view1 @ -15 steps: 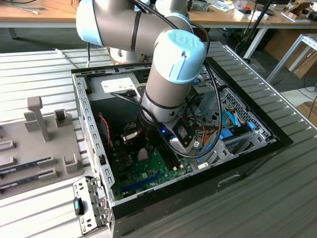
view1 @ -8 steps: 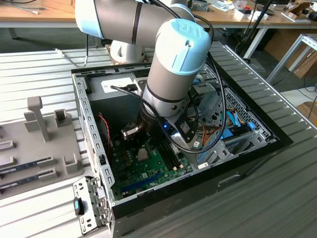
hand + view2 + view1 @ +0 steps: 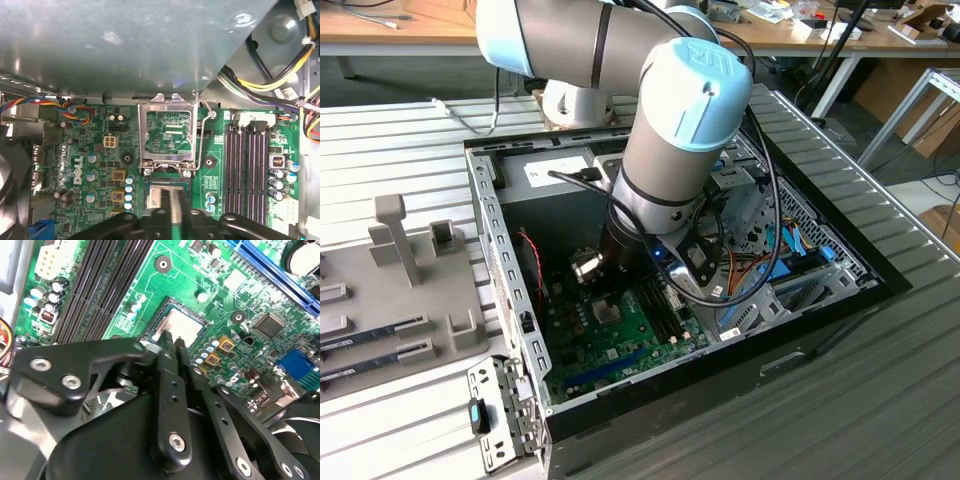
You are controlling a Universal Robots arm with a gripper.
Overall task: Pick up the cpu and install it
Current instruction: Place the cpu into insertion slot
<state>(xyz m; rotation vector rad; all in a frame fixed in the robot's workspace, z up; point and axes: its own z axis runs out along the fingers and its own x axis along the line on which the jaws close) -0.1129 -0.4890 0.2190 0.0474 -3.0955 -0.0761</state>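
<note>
Black tool (image 3: 172, 347) fingers closing by the cpu (image 3: 182, 325) — chip sits in the motherboard (image 3: 220, 300) socket, frame (image 3: 167, 132) open.

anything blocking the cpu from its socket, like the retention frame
Nothing visible does. The retention frame is flipped open, clear of the socket, and the cpu lies in the socket just past the gripper.

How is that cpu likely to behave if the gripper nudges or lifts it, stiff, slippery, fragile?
The cpu looks like a flat metal-topped square, so probably stiff and light. Its smooth silvery top suggests it could slip under the gripper. It lies low in the socket below the raised load plate, so a sideways push would likely jam rather than slide.
</note>
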